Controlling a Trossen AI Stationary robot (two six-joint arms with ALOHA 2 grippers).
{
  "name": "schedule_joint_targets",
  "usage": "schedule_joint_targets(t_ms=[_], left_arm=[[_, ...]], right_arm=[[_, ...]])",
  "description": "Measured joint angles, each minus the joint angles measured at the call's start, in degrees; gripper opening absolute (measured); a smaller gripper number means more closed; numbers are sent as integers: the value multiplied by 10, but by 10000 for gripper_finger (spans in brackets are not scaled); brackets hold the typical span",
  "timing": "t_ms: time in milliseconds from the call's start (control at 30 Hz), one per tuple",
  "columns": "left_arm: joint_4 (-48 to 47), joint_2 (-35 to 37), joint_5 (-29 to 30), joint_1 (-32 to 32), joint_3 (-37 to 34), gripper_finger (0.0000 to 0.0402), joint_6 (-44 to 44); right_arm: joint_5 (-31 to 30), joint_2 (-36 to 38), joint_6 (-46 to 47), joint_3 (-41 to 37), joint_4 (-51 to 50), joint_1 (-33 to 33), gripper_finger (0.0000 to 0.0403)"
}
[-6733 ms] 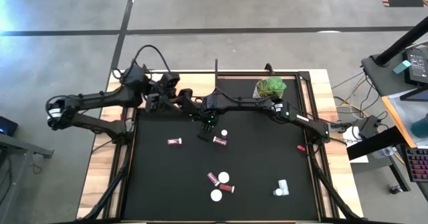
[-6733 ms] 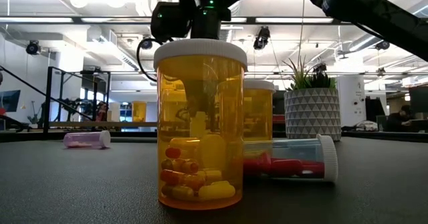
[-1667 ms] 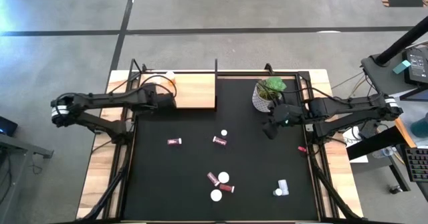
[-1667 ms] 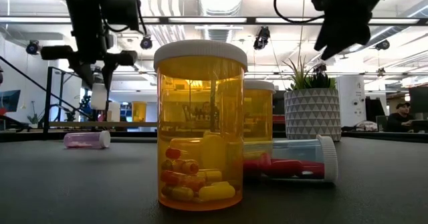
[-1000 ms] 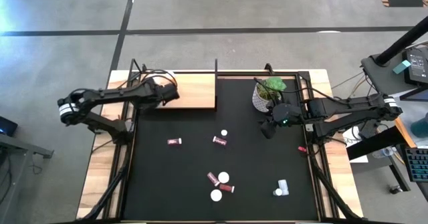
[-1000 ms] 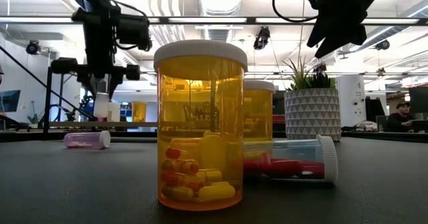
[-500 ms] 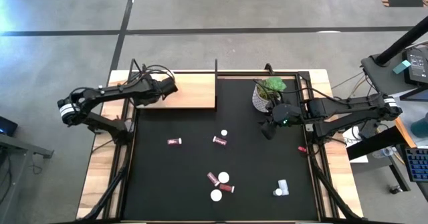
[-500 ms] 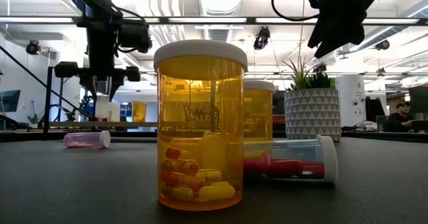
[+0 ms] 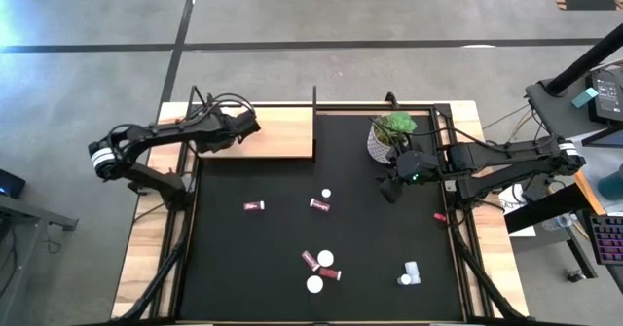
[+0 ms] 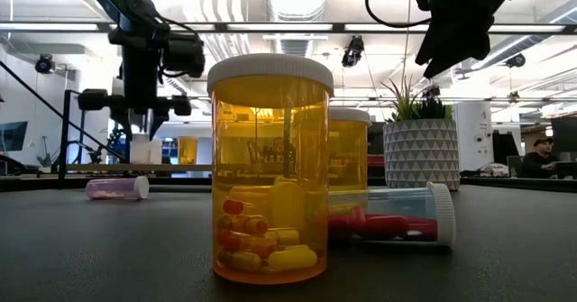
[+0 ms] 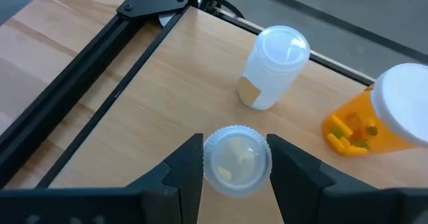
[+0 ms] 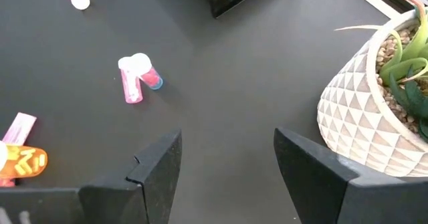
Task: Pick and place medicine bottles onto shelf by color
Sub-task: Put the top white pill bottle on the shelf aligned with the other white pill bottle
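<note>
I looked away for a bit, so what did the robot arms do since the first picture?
The right gripper pulled back from mid-table to beside the plant pot, open and empty. The left gripper carried a white-capped bottle down onto the shelf, still pinching it, beside another white bottle and an orange bottle. The bottles on the black mat stayed put.

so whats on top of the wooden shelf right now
On the shelf stand a white bottle and an orange bottle. The left gripper holds a third bottle over it; whether it touches the wood is hidden.
</note>
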State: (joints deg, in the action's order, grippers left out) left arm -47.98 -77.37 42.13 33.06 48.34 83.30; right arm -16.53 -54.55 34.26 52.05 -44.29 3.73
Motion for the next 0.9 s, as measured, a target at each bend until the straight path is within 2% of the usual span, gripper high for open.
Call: schedule_joint_targets(t_ms=[667, 900], left_arm=[[10, -15, 13, 10, 0, 129, -1], [10, -15, 14, 10, 0, 157, -1]], right_arm=[[0, 0, 2, 0, 0, 0, 228], [0, 0, 2, 0, 0, 0, 228]])
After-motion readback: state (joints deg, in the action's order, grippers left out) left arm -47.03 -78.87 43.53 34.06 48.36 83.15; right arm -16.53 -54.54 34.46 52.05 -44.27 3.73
